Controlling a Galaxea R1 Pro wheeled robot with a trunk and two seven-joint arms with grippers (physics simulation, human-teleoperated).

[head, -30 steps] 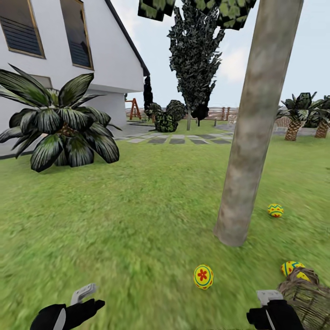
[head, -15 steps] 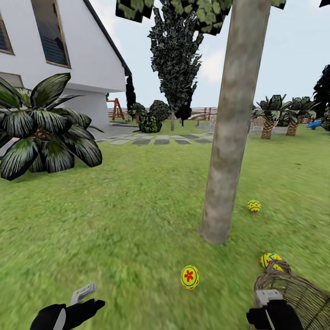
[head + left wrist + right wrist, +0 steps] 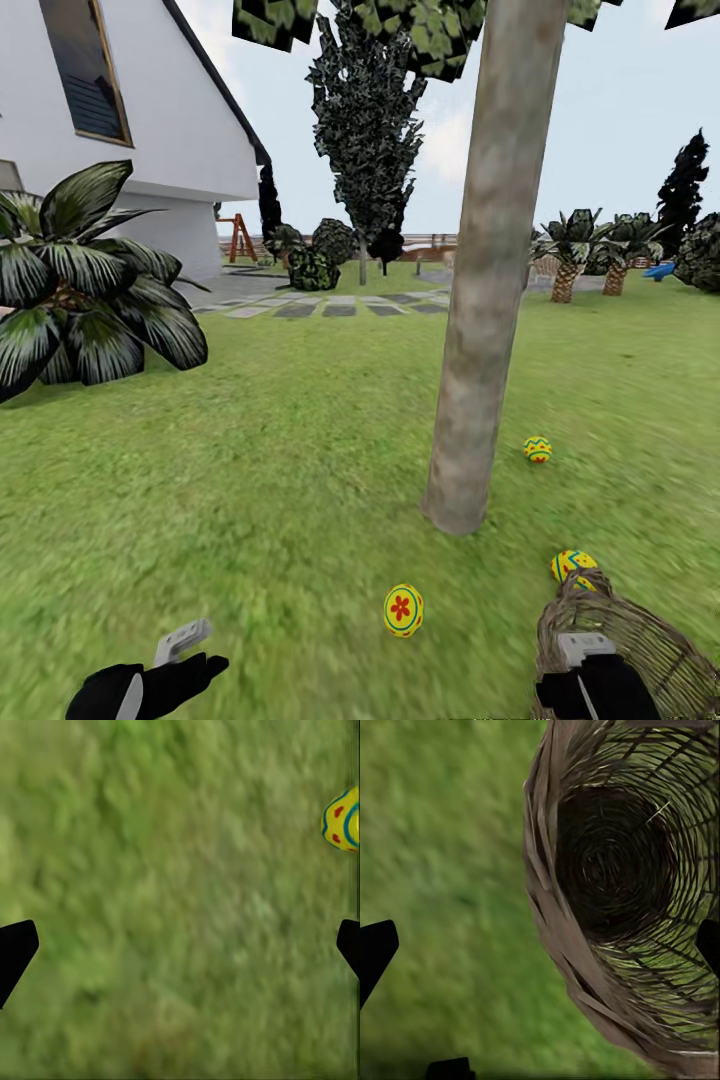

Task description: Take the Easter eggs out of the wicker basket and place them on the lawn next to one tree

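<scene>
Green mottled lawn (image 3: pixel 250 470) spreads across the garden, with a white house (image 3: pixel 150 120) at the far left and grey paving slabs (image 3: pixel 320 305) beyond. Next in size, the tree (image 3: pixel 480 300) rises straight from the grass in the middle of the head view, its bare grey-beige trunk reaching up to dark leaves. A broad-leaved palm (image 3: pixel 90 290) sits low on the left, well apart from the trunk.

At the lower right the wicker basket (image 3: pixel 625 640) stands on the grass; seen from the right wrist, its woven inside (image 3: pixel 615 862) holds no eggs.

All three Easter eggs lie on the lawn around the trunk: one egg (image 3: pixel 403 610) near the base on the robot's side, a second egg (image 3: pixel 574 565) just beside the basket rim, a third egg (image 3: pixel 538 449) past the trunk to the right.

The left gripper (image 3: pixel 180 945) hangs over bare grass, fingers spread wide, an egg (image 3: pixel 343 819) off to one side. The right gripper (image 3: pixel 540 945) hovers by the basket rim, fingers apart too, gripping nothing.
</scene>
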